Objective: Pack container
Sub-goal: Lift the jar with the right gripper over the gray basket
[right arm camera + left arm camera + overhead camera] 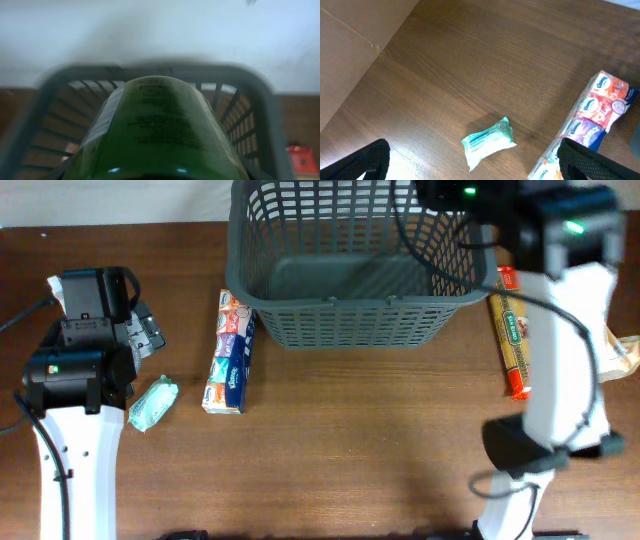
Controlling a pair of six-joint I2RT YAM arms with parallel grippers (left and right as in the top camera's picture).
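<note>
The container (340, 320), a dark grey lattice-sided basket, stands at the back middle of the table and looks empty inside. My right gripper (445, 192) hovers over its far right corner, shut on a green bottle (160, 130). That bottle fills the right wrist view, with the basket rim (150, 67) behind it. My left gripper (477, 165) is open wide above the table at the left. A teal wipes pack (489, 141) lies between its fingers' line of sight, and the gripper does not touch it.
A long multipack of tissues (230, 352) lies left of the basket, close to the teal pack (153, 402). A long red and yellow packet (512, 330) lies right of the basket. A tan bag (625, 355) shows at the right edge.
</note>
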